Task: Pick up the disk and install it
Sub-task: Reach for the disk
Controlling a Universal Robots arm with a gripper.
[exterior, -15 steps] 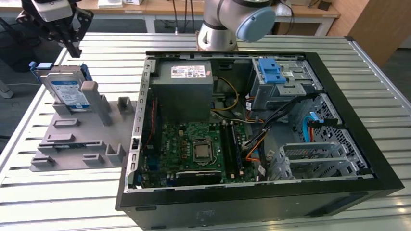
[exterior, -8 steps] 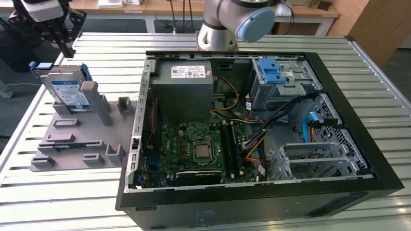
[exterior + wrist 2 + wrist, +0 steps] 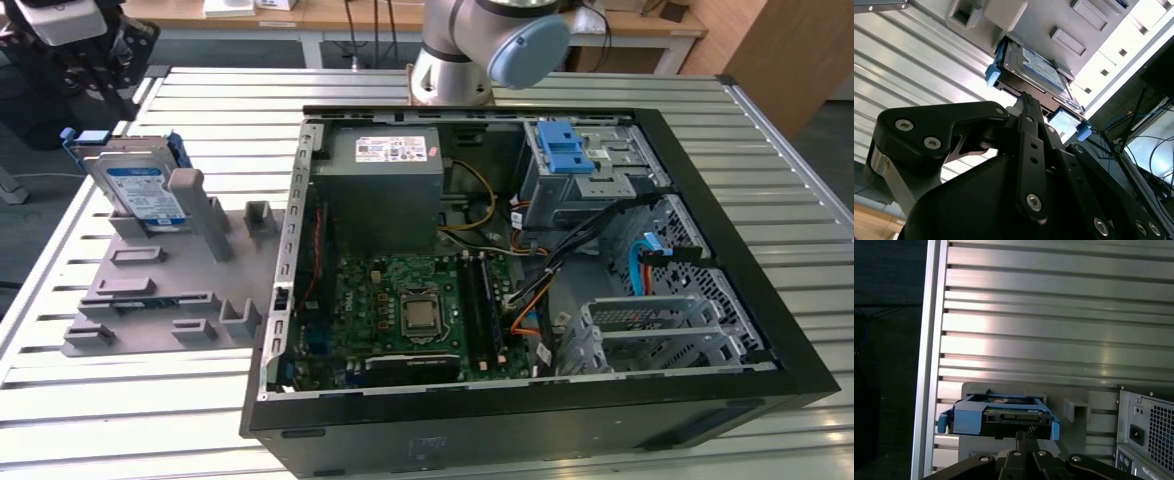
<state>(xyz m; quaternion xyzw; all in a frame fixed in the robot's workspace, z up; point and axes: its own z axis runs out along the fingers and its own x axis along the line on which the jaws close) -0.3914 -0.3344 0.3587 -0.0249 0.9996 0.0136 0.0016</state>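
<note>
I find the disk (image 3: 144, 192) standing upright in the holder (image 3: 160, 290), not yet lifted. My tool (image 3: 1025, 433) hangs just over the holder, pinched closed and empty. Pick-up and installation are both outstanding.

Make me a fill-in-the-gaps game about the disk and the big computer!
The disk has a carrier frame coloured ___.
The disk stands upright in the grey holder, ___ the computer case.
The holder sits to the exterior view's ___ of the case.
The motherboard inside the case is coloured ___.
Missing words: blue, outside, left, green.
</note>
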